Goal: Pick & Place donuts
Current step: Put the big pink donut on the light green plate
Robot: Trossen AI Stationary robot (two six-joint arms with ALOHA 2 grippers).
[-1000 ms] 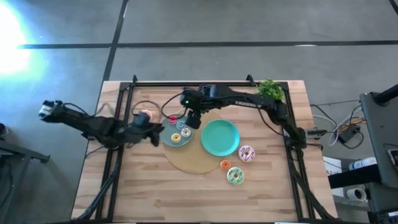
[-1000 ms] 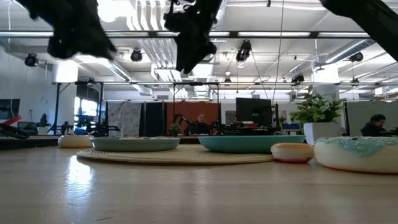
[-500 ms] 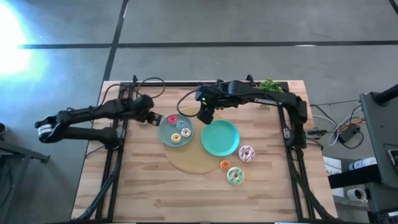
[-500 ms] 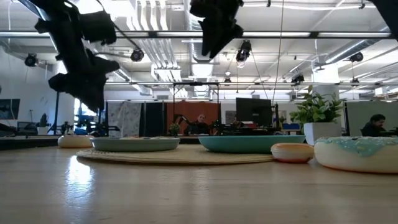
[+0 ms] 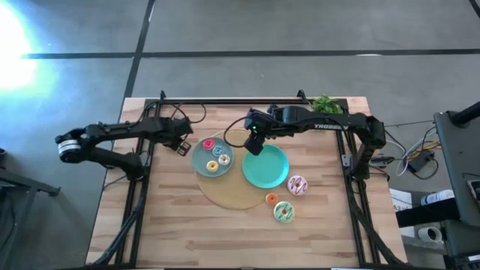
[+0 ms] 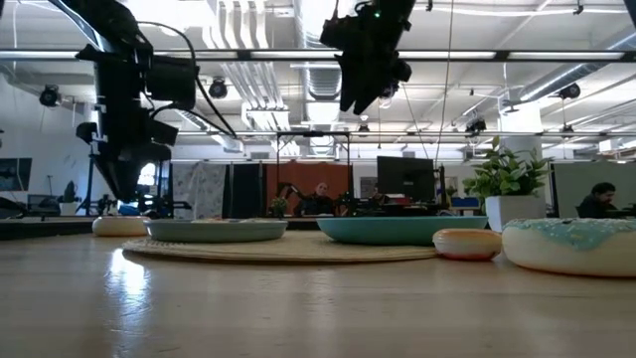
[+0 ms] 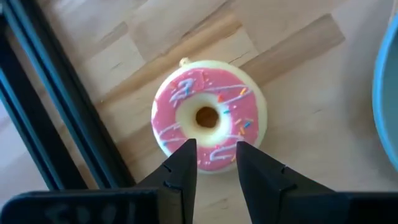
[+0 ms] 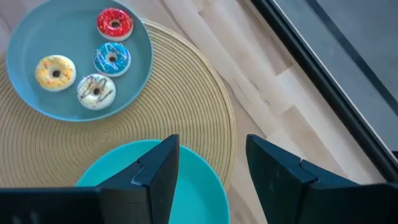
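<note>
A pink-iced donut (image 7: pixel 207 118) with a cream rim lies flat on the bare wood of the bench (image 5: pixel 187 225), near its far left corner and just beside the dark frame rail. The left tool (image 7: pixel 211 163) hangs right above this donut, its two fingers a narrow gap apart and holding nothing, their tips over the near edge of the icing.

Four more donuts lie on the grey-blue plate (image 8: pixel 25 93): a red one (image 8: pixel 114 23), a blue one (image 8: pixel 111 57), a yellow one (image 8: pixel 55 72) and a cream one with dark drizzle (image 8: pixel 96 89). This plate rests on a round woven mat (image 8: pixel 186 118), toward the left of the bench's middle. The teal plate (image 5: pixel 271 171) sits on the same mat, just beside the grey-blue one.

The right tool (image 8: pixel 208 165) hovers over the far rim of the teal plate, fingers wide apart and empty.

Toward the right side, on bare wood, lie a lilac donut (image 5: pixel 298 184), a small orange donut (image 5: pixel 271 199) and a pale green donut (image 5: pixel 283 213). A small green plant (image 5: pixel 324 105) stands at the far right corner.
</note>
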